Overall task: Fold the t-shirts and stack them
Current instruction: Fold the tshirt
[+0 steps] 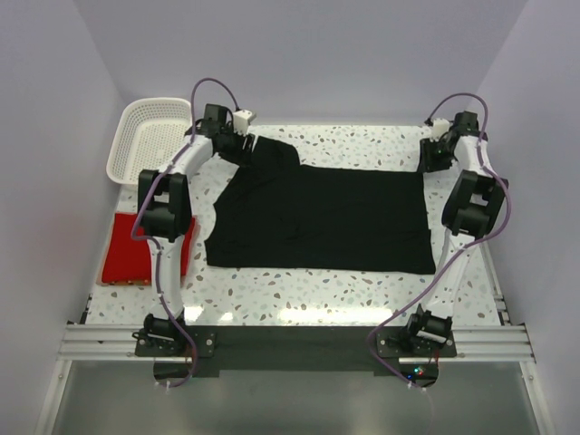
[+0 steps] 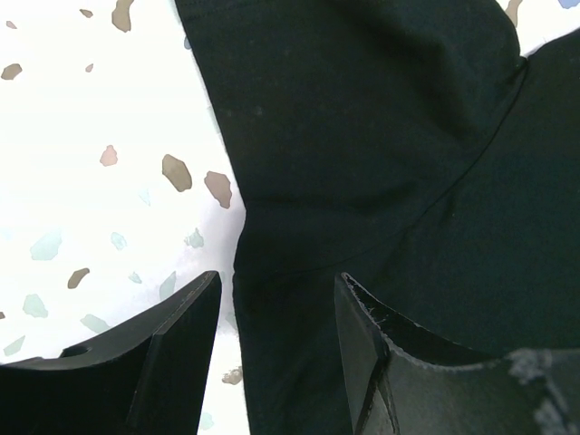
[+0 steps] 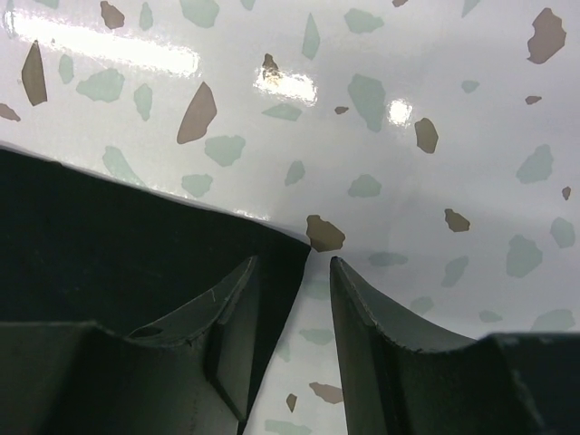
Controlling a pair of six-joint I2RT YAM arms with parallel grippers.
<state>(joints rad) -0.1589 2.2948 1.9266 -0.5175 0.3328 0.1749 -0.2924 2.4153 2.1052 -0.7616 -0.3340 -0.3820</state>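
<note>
**Both grippers open at the far edge of the black t-shirt [image 1: 326, 217], neither gripping yet**

The shirt lies spread nearly flat in the middle of the table [image 1: 362, 290], with one sleeve rumpled at the far left. The red t-shirt [image 1: 127, 249] sits folded at the table's left edge, partly under the left arm. The left gripper [image 2: 278, 281] straddles the cloth edge by a seam, and the right gripper [image 3: 294, 263] has its jaws apart at the far right corner. For a clean fold, I would seat each edge deep between the jaws before closing, then lift both sides evenly so the crease stays straight.
</note>
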